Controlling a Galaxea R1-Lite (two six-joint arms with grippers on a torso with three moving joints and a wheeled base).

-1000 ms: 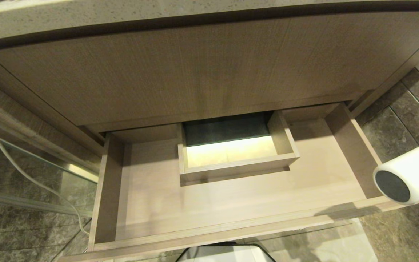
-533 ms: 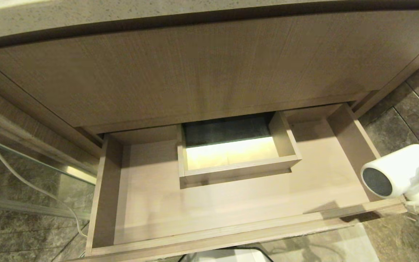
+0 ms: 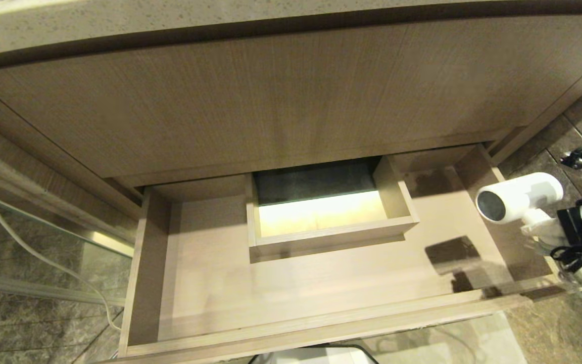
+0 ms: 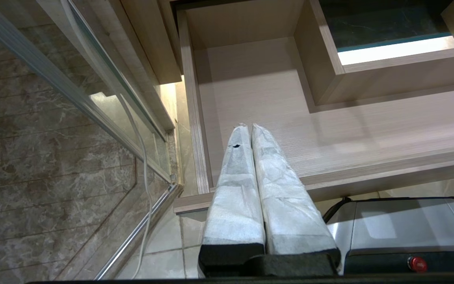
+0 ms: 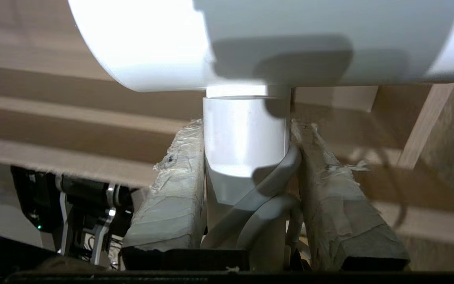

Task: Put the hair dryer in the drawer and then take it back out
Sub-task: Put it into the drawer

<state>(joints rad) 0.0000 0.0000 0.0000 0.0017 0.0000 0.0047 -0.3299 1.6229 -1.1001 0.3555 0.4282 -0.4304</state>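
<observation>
The hair dryer point(image 3: 521, 196), white with a dark round end facing left, hangs above the right side wall of the open drawer point(image 3: 296, 331). My right gripper point(image 3: 541, 230) comes in from the right and is shut on its handle. In the right wrist view the padded fingers point(image 5: 179, 173) clamp the white handle point(image 5: 244, 134), with the grey cord point(image 5: 266, 185) looped between them. The dryer's shadow falls on the drawer floor. My left gripper point(image 4: 247, 127) is shut on nothing, parked over the drawer's front left corner point(image 4: 195, 189).
A boxed cutout point(image 3: 326, 207) stands mid-back inside the drawer. A tall wood-grain panel point(image 3: 271, 96) and stone counter edge point(image 3: 170, 15) overhang it. A white cable point(image 3: 33, 242) runs along a glass panel at left. My base point(image 4: 400, 228) sits below the drawer front.
The hair dryer has moved left and away from me, from beside the drawer's front right corner to above its right wall. The right arm's black wrist has come into view.
</observation>
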